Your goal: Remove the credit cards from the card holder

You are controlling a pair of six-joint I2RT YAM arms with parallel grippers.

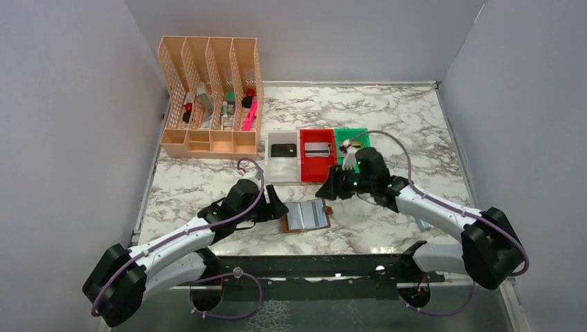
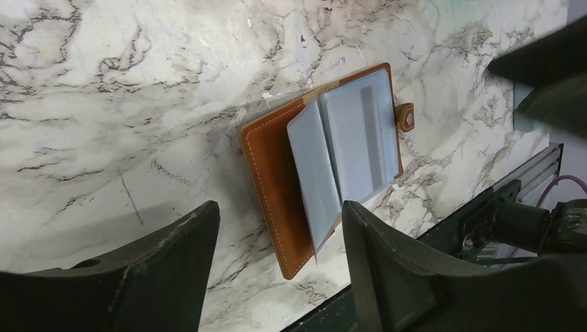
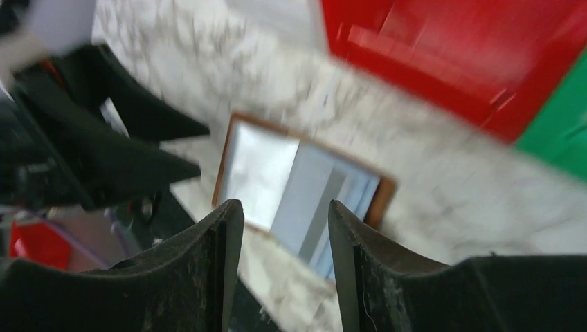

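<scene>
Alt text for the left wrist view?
An open brown card holder lies on the marble table, pale pocket leaves fanned up, snap tab at its right edge. The left gripper frames it in the foreground, jaws open and empty.

worktop (image 1: 415,117): white marble, grey veining | card holder (image 1: 306,216): tan-brown leather, pale stitching, blue-grey pockets | at its 12 o'clock: white bin (image 1: 280,169), red bin (image 1: 317,168), green bin (image 1: 344,135) | at 10 o'clock: rack (image 1: 208,142), peach lattice
</scene>
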